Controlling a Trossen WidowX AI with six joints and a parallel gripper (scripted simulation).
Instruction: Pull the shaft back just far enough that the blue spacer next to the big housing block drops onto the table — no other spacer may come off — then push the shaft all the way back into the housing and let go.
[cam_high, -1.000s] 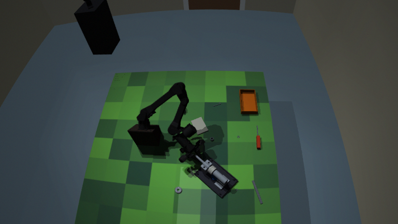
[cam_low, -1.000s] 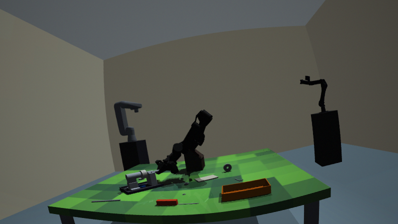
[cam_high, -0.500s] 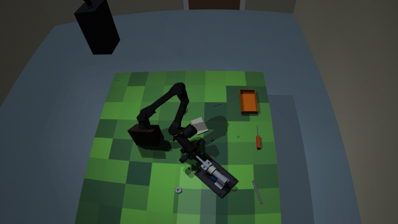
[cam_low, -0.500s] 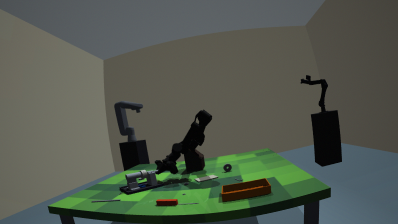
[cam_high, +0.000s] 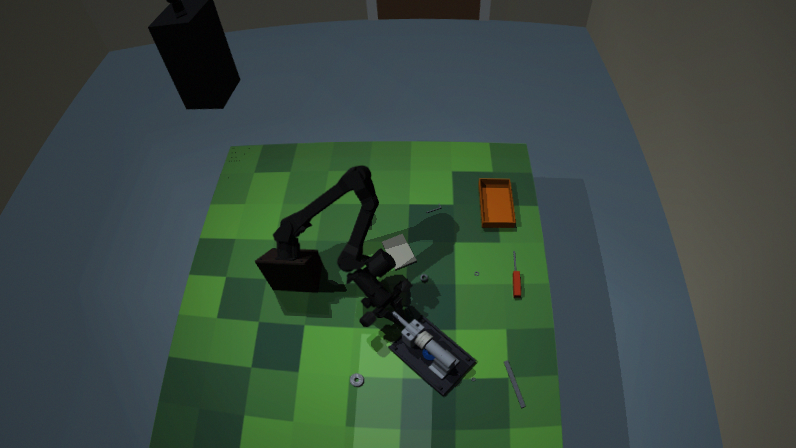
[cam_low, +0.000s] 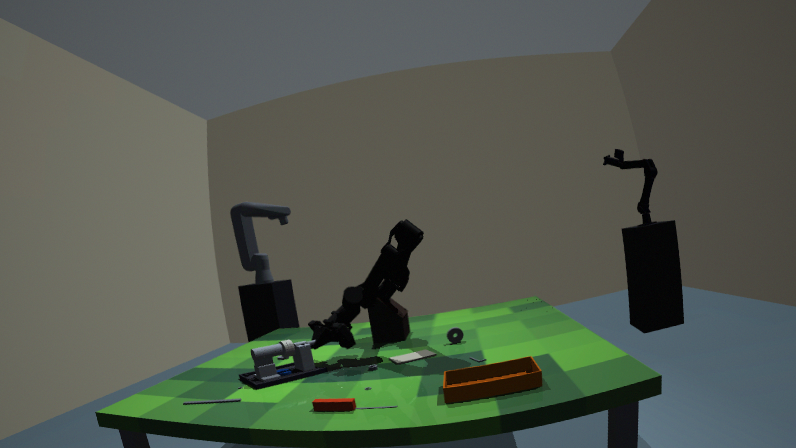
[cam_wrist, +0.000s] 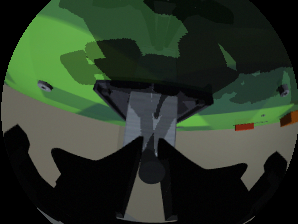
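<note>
My gripper (cam_high: 392, 312) (cam_low: 314, 343) (cam_wrist: 150, 141) is shut on the free end of the grey shaft (cam_high: 399, 317) (cam_wrist: 151, 171). The shaft runs through the upright grey block (cam_high: 413, 330) (cam_low: 304, 357) toward the large grey cylindrical housing (cam_high: 442, 354) (cam_low: 267, 351). Pale spacers (cam_high: 423, 339) (cam_low: 286, 348) sit up on the shaft line between block and housing. The blue spacer (cam_high: 427, 354) (cam_low: 285, 371) is low under that line, on the dark base tray (cam_high: 409, 356) (cam_low: 251, 384). How deep the shaft's inner end reaches is hidden.
An orange bin (cam_high: 497, 203) (cam_low: 492, 383), a red-handled screwdriver (cam_high: 516, 284) (cam_low: 334, 405), a grey bar (cam_high: 514, 384) (cam_low: 212, 401), a pale flat block (cam_high: 402, 253) (cam_low: 412, 357) and a ring (cam_high: 357, 380) lie around the fixture. Another ring (cam_low: 455, 335) shows in the exterior view.
</note>
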